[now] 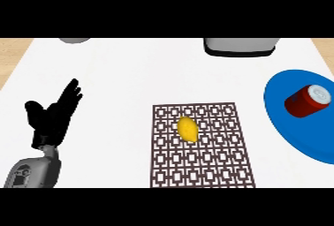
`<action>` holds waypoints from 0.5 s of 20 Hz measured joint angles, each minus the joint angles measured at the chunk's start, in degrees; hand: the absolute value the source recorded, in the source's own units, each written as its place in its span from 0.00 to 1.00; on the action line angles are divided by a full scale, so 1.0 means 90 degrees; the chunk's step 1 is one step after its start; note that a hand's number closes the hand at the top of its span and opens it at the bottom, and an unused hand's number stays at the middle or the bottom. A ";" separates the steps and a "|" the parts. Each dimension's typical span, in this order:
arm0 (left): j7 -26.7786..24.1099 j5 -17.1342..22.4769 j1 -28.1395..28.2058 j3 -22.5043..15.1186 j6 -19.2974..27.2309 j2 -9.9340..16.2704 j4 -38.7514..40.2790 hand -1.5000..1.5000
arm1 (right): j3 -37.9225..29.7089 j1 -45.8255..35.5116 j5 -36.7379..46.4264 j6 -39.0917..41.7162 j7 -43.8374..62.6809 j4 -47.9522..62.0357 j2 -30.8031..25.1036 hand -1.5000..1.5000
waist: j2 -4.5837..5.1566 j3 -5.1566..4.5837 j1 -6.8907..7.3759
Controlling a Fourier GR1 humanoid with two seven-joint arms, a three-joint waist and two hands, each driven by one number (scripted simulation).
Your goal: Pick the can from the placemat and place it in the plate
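A red can (307, 100) with a silver top lies tilted on the blue plate (297, 132) at the right edge of the view. The brown patterned placemat (202, 163) sits in the middle of the white counter and carries a yellow lemon (187, 128). My left hand (52, 117) shows at the left, open, fingers straight and pointing up, well away from the placemat and holding nothing. My right hand does not show in this view.
A grey appliance (239, 46) stands at the counter's far edge, right of centre. A grey round object (76, 40) peeks in at the far left. Wooden floor shows beyond the counter's corners.
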 measured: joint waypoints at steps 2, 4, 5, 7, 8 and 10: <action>-0.0068 -0.0005 0.0007 0.0007 -0.0025 -0.0006 0.0062 0.50 | 0.0038 -0.0101 0.0065 -0.0080 -0.0137 0.0322 -0.0132 0.00 | 0.0006 0.0003 0.0016; -0.0084 0.0015 -0.0182 0.0056 -0.0061 0.0026 0.0256 0.50 | 0.0069 -0.0223 0.0123 -0.0158 -0.0253 0.0610 -0.0266 0.00 | 0.0018 0.0006 0.0028; -0.0094 -0.0022 -0.0144 0.0023 -0.0029 -0.0013 0.0244 0.50 | 0.0084 -0.0261 0.0143 -0.0168 -0.0282 0.0730 -0.0354 0.00 | 0.0019 0.0007 0.0035; -0.0108 0.0000 -0.0091 0.0034 -0.0063 -0.0001 0.0204 0.50 | 0.0103 -0.0080 0.0197 -0.0230 -0.0526 0.0889 -0.0475 0.00 | 0.0018 0.0009 0.0035; -0.0070 0.0023 -0.0085 0.0036 -0.0080 0.0004 0.0150 0.50 | 0.0146 0.0005 0.0241 -0.0262 -0.0634 0.0932 -0.0507 0.00 | 0.0017 0.0011 0.0036; 0.0004 0.0017 -0.0095 0.0021 -0.0067 -0.0009 0.0100 0.50 | 0.0206 -0.0008 0.0320 -0.0374 -0.0762 0.1118 -0.0592 0.00 | 0.0025 0.0017 0.0058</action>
